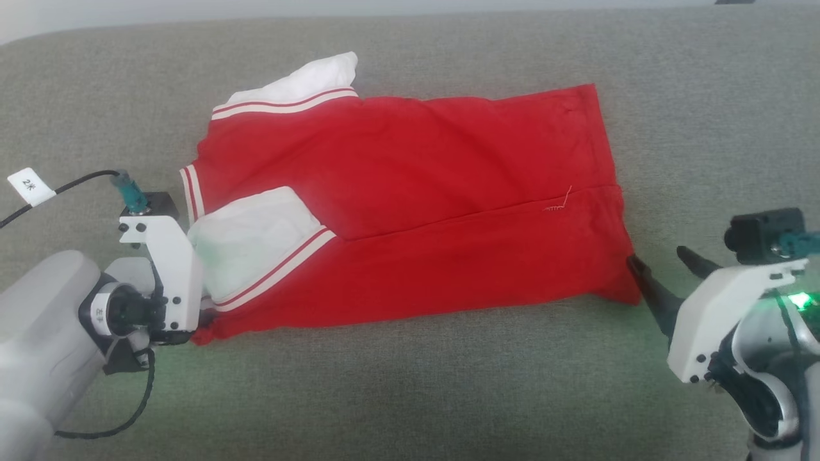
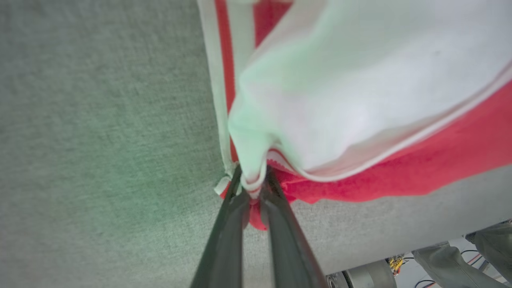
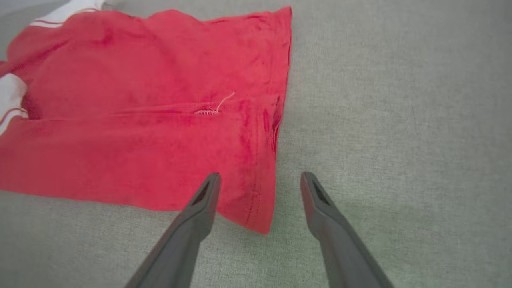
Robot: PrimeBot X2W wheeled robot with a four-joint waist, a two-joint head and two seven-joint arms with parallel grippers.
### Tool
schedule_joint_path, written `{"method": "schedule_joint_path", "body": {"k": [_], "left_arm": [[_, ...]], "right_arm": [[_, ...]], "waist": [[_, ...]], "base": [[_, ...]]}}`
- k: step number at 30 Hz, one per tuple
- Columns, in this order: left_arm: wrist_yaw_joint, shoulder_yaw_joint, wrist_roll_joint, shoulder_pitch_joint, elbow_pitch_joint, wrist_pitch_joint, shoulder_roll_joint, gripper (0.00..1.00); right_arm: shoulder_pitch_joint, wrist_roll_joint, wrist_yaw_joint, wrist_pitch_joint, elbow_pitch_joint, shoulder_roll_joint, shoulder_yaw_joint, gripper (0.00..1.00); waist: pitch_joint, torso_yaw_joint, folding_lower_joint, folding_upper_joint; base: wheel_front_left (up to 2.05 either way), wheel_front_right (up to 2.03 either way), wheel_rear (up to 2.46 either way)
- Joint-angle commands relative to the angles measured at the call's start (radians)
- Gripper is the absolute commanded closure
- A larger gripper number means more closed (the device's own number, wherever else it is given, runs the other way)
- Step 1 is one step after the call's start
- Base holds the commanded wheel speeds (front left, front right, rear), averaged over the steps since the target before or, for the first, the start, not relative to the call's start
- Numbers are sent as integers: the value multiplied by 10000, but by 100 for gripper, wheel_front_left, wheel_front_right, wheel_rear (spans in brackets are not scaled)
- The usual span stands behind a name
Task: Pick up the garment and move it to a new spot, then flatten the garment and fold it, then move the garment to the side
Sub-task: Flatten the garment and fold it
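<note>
The garment [image 1: 410,192], a red jersey with white striped-trim sleeves, lies folded lengthwise on a grey cushioned surface [image 1: 410,397]; its printed chest side is hidden. At the garment's near left corner, my left gripper [image 2: 253,182] is shut on the cloth, pinching white sleeve and red hem between its dark fingers [image 2: 280,200]. In the head view that corner [image 1: 205,333] sits under the left wrist. My right gripper [image 3: 260,176] stands open, straddling the garment's near right corner [image 3: 260,224]; one finger is over the red cloth, the other over bare grey fabric. In the head view the right gripper [image 1: 663,259] is beside that corner.
A black cable with a white tag [image 1: 31,186] runs off to the left from the left wrist. Past the surface's edge in the left wrist view are a metal part [image 2: 368,276] and grey-trousered legs [image 2: 460,264]. Bare grey surface lies in front and to the right.
</note>
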Motion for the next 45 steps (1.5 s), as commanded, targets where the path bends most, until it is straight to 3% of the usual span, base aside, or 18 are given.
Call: {"method": "schedule_joint_path", "body": {"k": [1, 15, 16, 17, 24, 31, 45], "left_arm": [[-44, -181, 11, 254, 101, -103, -425, 100], [-358, -275, 176, -21, 286, -305, -901, 100], [-392, -273, 176, -32, 301, -322, -920, 100], [-430, -274, 189, -42, 311, -354, -932, 100], [-516, -221, 172, -94, 351, -377, -846, 100], [-390, -53, 85, -182, -134, -121, -311, 100], [1266, -181, 153, 569, -3764, 775, 1642, 100]], "right_arm": [[-164, -15, -4, 203, 208, -20, -51, 0], [-1285, -333, -3, 1540, 3114, 210, 153, 0], [-1348, -294, -1, 1622, 3266, 210, 276, 60], [-1379, -243, -1, 1656, 3376, 222, 338, 100], [-1561, -345, -10, 1748, 3461, 118, 75, 100], [-1464, -180, -12, 2063, 2678, -305, -43, 100], [13, 387, -12, 3472, 264, -960, -304, 100]], "waist": [[58, 61, 0, -1], [376, 451, 0, -1], [380, 461, 0, -1], [380, 470, 0, -1], [340, 536, 0, -1], [192, 576, 0, -1], [-213, 587, 0, -1]], "base": [[0, 0, 0], [0, 0, 0], [0, 0, 0], [0, 0, 0], [0, 0, 0], [0, 0, 0], [0, 0, 0]]}}
